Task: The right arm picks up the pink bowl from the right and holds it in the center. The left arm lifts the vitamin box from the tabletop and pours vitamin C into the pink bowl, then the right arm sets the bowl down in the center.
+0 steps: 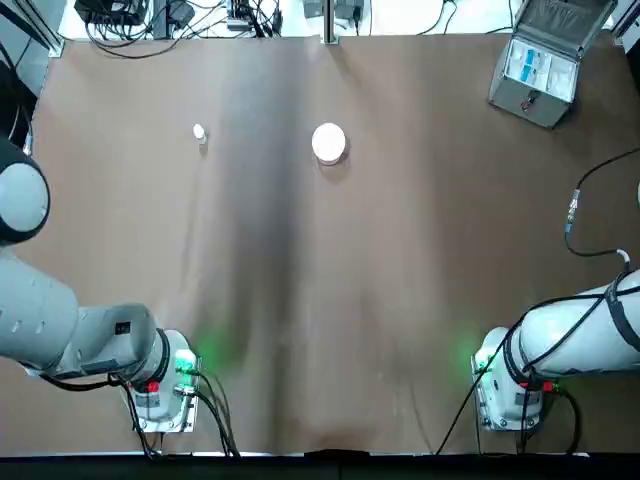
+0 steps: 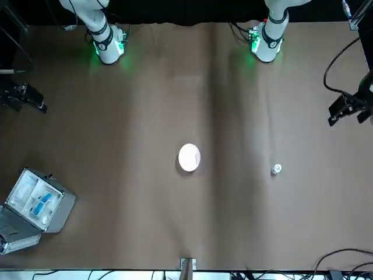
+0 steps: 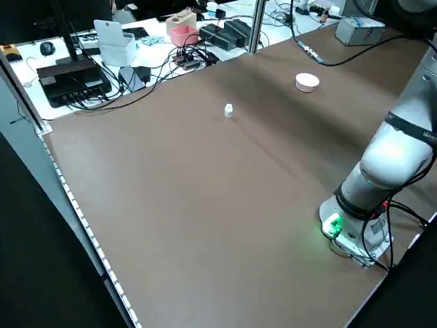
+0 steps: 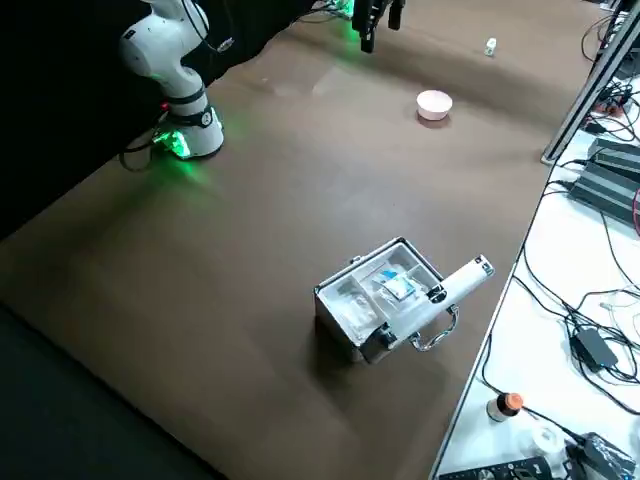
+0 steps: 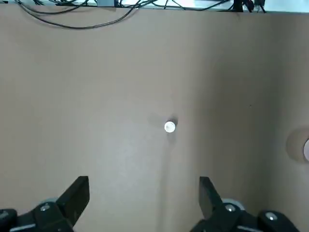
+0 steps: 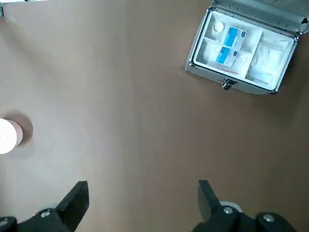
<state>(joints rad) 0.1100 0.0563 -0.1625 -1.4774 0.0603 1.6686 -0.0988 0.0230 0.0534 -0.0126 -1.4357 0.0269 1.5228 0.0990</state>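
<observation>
Both tools hang released above your surface (image 1: 300, 300): left tool (image 5: 144, 203) over the vitamin box (image 5: 169, 127), right tool (image 6: 143, 205) well apart from the pink bowl (image 6: 8, 136).

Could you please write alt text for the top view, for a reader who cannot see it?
A brown tabletop seen from overhead, with a pink bowl near the far centre and a tiny white vitamin box to its left. An open grey case sits at the far right corner, and both arm bases glow green at the near edge.
</observation>
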